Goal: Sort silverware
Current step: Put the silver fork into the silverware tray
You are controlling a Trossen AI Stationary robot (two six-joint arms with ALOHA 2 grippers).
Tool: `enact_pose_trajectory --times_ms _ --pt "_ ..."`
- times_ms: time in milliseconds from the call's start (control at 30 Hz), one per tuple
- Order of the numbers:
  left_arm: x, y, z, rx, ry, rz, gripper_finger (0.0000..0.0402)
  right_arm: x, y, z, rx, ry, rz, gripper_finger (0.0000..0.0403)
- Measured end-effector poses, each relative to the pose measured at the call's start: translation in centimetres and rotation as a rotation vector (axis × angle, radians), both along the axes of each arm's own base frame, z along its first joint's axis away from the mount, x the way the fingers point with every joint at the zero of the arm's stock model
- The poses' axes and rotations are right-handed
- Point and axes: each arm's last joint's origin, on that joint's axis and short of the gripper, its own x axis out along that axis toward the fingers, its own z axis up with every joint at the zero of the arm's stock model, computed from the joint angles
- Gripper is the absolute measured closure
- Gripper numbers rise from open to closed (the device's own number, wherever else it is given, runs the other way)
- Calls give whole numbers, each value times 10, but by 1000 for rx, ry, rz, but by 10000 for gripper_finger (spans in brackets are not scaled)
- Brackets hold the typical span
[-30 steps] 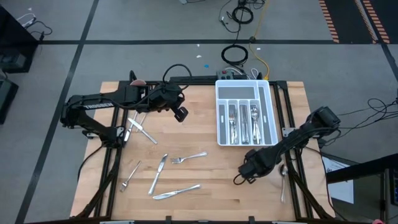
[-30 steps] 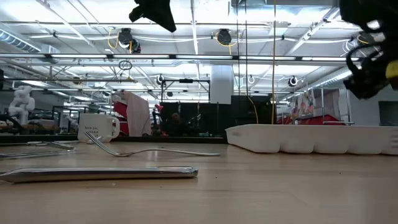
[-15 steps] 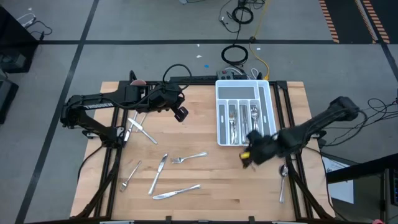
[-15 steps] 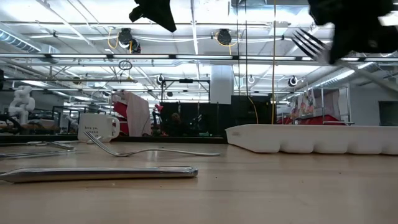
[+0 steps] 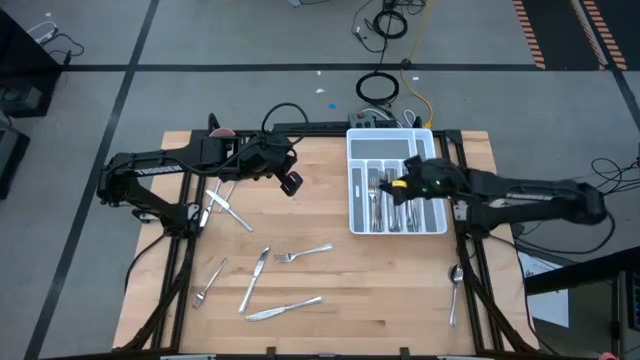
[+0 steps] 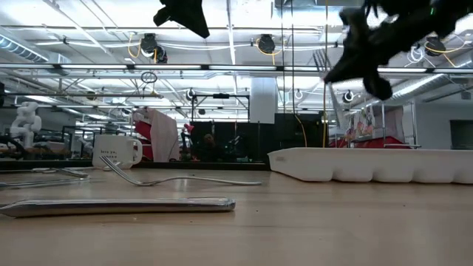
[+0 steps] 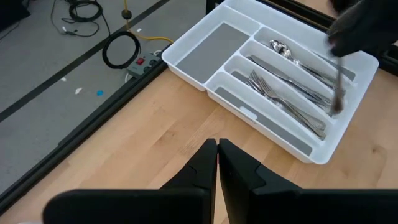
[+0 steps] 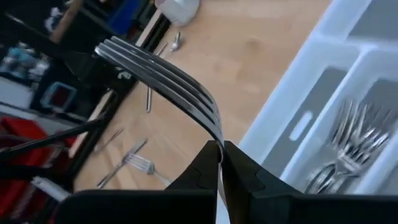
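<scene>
My right gripper [image 5: 403, 186] is shut on a shiny fork [image 8: 163, 73] and hangs above the white compartmented tray [image 5: 390, 147], which holds forks [image 5: 375, 195] and spoons [image 5: 408, 185]. More silverware lies loose on the wooden table: a fork [image 5: 303, 253], two knives [image 5: 255, 280] [image 5: 285, 308] and a small fork [image 5: 208, 283]. My left gripper [image 5: 290, 183] waits shut, raised over the table's far left part. In its wrist view the shut fingers [image 7: 217, 149] point toward the tray [image 7: 214, 46]. My right gripper pinches the fork's neck [image 8: 216, 138], just behind the tines, between its two fingers. The fingers come from the table's right, slanting a little down. The fork is lifted clear, its tines [image 6: 321, 59] up and its handle [image 7: 339, 93] hanging over the tray.
A white mug [image 6: 118, 151] stands at the table's far left corner. Two pieces of silverware [image 5: 228, 205] lie crossed under the left arm. A spoon [image 5: 456, 290] lies by the table's right edge. Bare wood shows in the near right part.
My right gripper has risen from low over the table's near right part and gone toward the far edge, ending above the tray. It has tipped from pointing down to a clear slant. The fork has gone up with it, clear of the table.
</scene>
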Motion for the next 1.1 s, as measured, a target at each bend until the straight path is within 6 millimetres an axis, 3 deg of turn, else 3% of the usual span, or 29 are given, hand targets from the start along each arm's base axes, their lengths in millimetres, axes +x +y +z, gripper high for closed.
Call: enact_pose_trajectory --times_ms 167,433,767,1100 --pt "0 0 0 0 0 0 377 -7 -24 -42 111 -16 13 403" --pt "0 0 0 -2 -1 2 377 -8 -52 -65 142 -2 46 403" --pt "0 0 0 -6 -5 7 377 3 -70 -91 183 54 73 400" --pt "0 0 0 -1 -4 12 377 1 -75 -95 125 103 12 300"
